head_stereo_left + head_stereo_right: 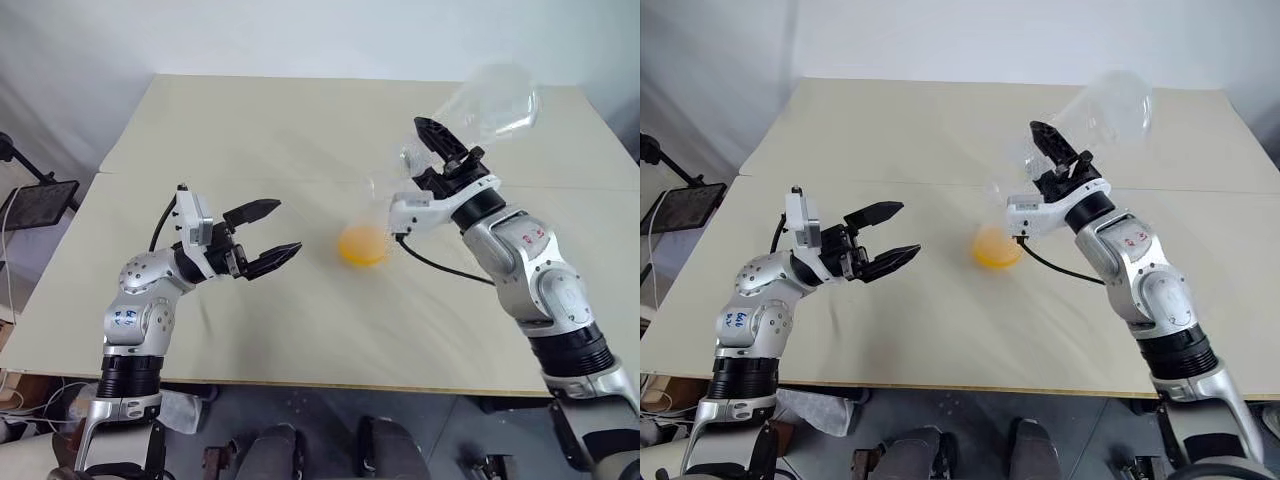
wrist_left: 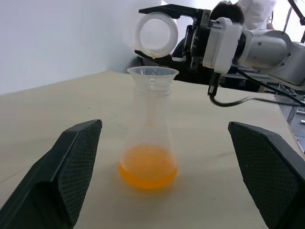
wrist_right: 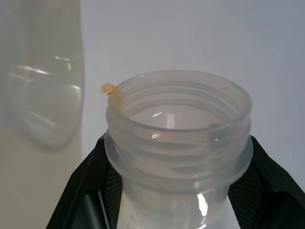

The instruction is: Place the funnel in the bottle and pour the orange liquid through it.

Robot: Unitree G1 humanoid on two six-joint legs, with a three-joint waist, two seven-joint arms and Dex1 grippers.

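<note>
Okay, bottle (image 2: 147, 124) stands upright mid-table (image 1: 250, 120), funnel (image 2: 152, 76) seated in its neck, orange liquid (image 2: 147, 171) pooled in its base. My right gripper (image 1: 440, 150) is clamped tight on the neck of a larger clear container (image 1: 490, 100). It's tipped, long axis running up and far-right from a mouth just above the funnel rim, and looks drained, one drop at the lip. My left gripper (image 1: 285, 230) is spread wide, empty, left of the bottle, apart. I'd right the container next.
</note>
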